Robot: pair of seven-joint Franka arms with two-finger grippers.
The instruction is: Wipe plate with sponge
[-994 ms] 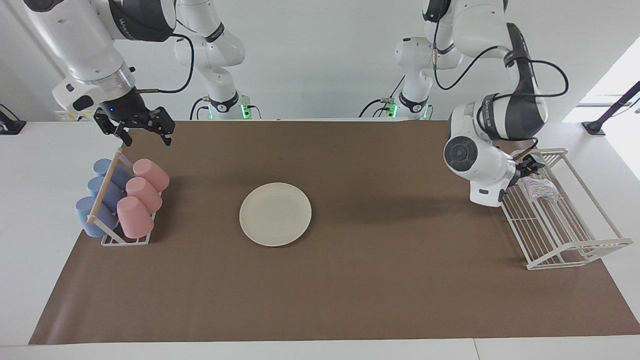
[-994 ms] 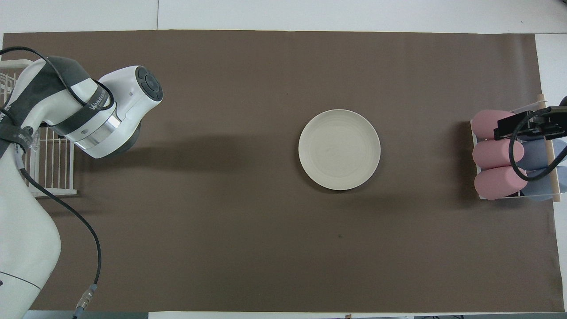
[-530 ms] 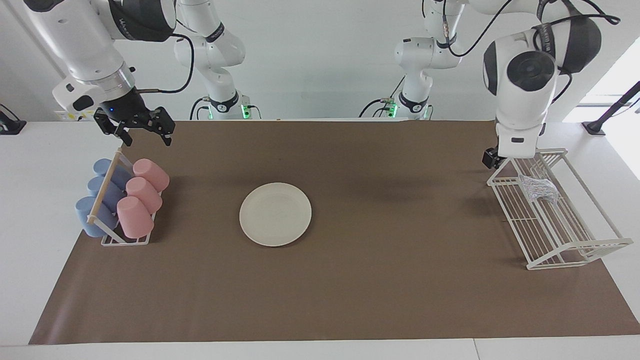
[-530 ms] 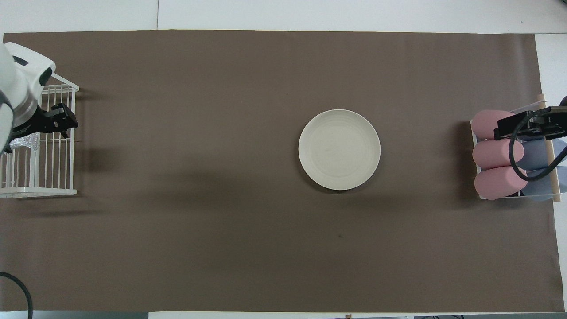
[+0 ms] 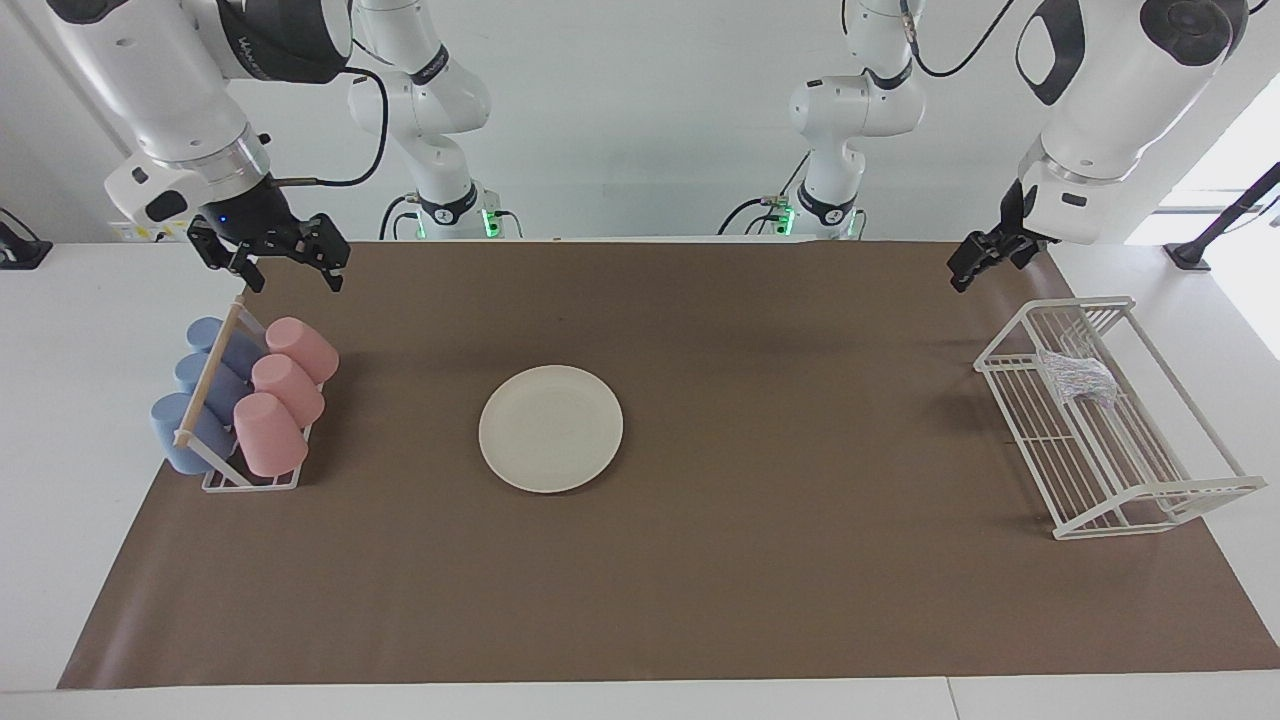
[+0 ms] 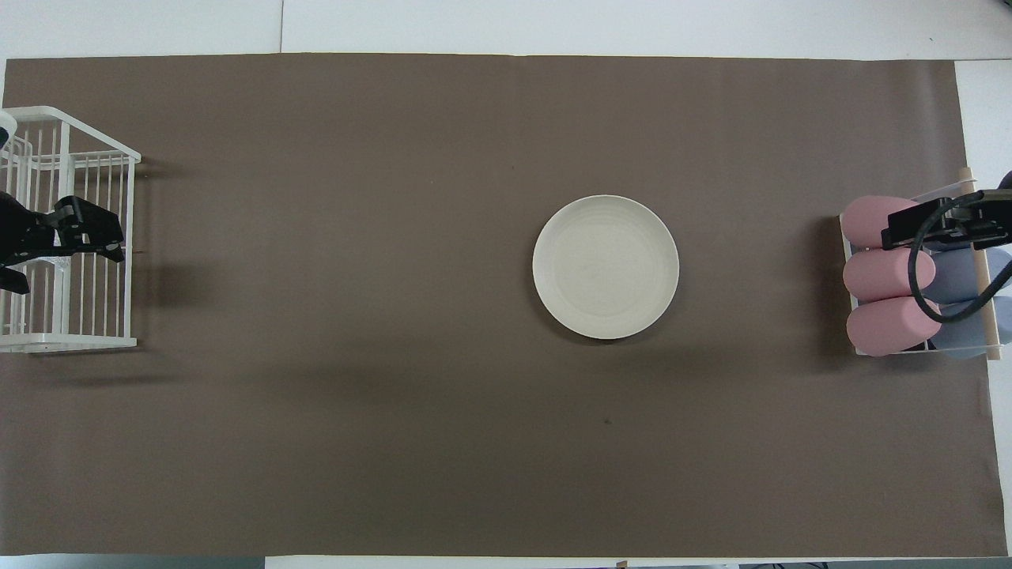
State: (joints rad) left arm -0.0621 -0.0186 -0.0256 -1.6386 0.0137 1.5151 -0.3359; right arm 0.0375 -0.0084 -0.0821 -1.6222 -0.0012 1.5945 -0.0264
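Up from the wire rack [image 5: 1110, 440] goes the left gripper [image 5: 985, 260], jaws spread, empty; the sponge [image 5: 1078, 377] lies inside at the mat's end, the plate [image 5: 551, 428] mid-mat. Right gripper [image 5: 285, 262] waits, spread. A centred downward pinch seems best.

Overhead, the left gripper [image 6: 75, 237] covers the sponge in the wire rack [image 6: 47, 341], and the frame edge crops rack and blue cups [image 6: 961, 273].

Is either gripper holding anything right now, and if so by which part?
Nothing held. Left gripper and right gripper are open and empty; the sponge lies in the wire rack.
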